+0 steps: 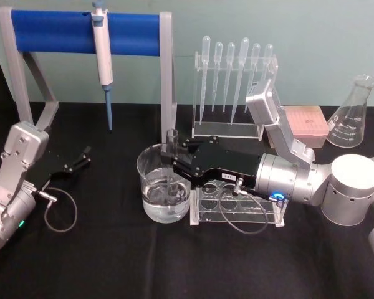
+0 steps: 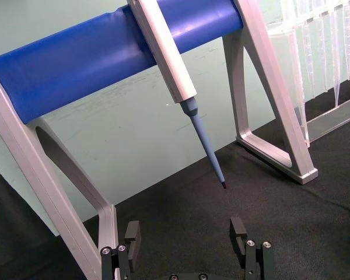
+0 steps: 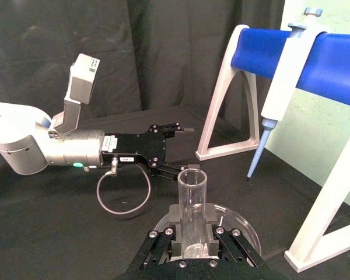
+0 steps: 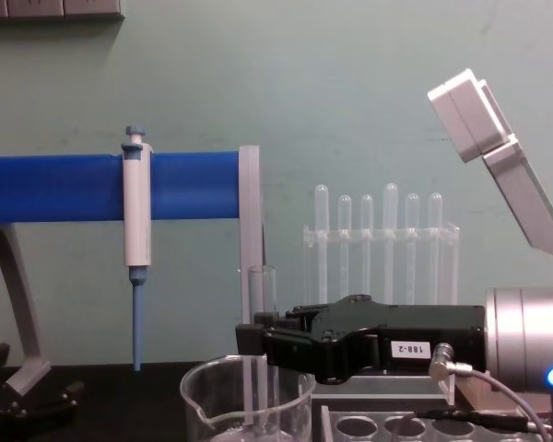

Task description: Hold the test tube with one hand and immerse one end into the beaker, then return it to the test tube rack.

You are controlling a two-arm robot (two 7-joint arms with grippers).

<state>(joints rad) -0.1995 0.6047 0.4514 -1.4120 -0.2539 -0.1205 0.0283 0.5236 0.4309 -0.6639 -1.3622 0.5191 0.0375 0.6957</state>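
Closest to the right wrist camera, the right tool (image 3: 192, 236) is seen clamped on the test tube (image 3: 192, 195), one black finger on each side of the glass; in the head view this tool (image 1: 170, 152) is held over the beaker (image 1: 143, 167), reaching in from the right across the test tube rack (image 1: 271, 217).

Writing: a white label (image 4: 407, 350) reading "188-2" is carried on the tool body and is seen inverted in the chest view; graduation marks are present on the conical flask (image 1: 352, 115) but cannot be read.

Orientation: the test tube (image 1: 172, 177) is held upright, long axis vertical, open rim uppermost and clear of the fingers; its round lower end is down inside the beaker and appears to reach the clear liquid.

Clearances: the beaker is placed just beside the left end of the rack; whether they touch cannot be told; the leg of the blue-barred stand (image 1: 56, 31) is close behind it, with a pipette (image 1: 101, 56) hung from the bar; bare black table (image 1: 112, 261) lies in front and to the left.

Left tool (image 1: 81, 156): parked well apart at the left, fingers spread, nothing between them.
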